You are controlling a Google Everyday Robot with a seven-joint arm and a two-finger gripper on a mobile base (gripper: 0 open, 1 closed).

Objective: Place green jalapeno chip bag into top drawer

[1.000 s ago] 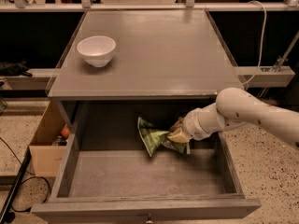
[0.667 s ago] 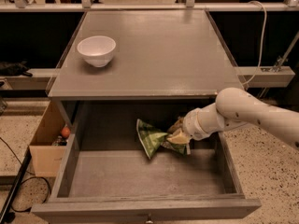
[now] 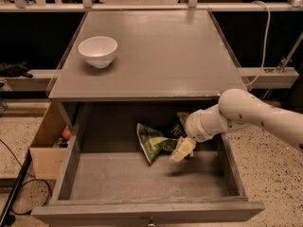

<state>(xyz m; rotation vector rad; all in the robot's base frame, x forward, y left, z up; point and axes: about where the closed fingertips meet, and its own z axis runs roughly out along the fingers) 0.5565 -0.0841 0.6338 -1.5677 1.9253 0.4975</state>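
The green jalapeno chip bag [image 3: 152, 143] lies inside the open top drawer [image 3: 142, 208], toward the back right. My gripper [image 3: 182, 150] reaches in from the right, open at the bag. The pale fingers [image 3: 184, 147] cover the bag's right half, of which only a dark bit shows behind the wrist. The drawer is pulled out fully below the grey table top [image 3: 156, 56]. Its small knob shows at the bottom edge.
A white bowl [image 3: 98, 51] stands on the table top at the left. An open cardboard box [image 3: 46, 150] with small items sits on the floor left of the drawer. A black cable [image 3: 12, 193] runs along the floor at the lower left.
The gripper has opened and let go of the bag. The bowl and drawer have not moved.
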